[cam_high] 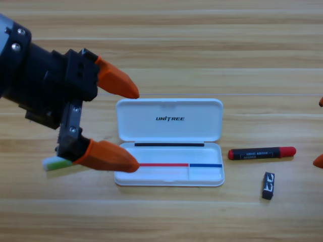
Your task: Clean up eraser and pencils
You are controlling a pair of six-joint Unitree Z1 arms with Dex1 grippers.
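Left gripper (135,126) jaws spread by the white case's (170,121) left end; pencil (261,153) lies lengthwise right of case, eraser (268,185) just below, nearer the right gripper (320,131) at the tabletop's right edge, jaw state can't tell.

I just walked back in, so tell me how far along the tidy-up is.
Nothing is packed yet: the open white case holds no item. The left tool, jaws wide open, hangs at the case's left edge, with a pale green-white pencil showing beneath its lower jaw. The other pencil and a small black block lie on the table right of the case. The right tool waits at the right edge.
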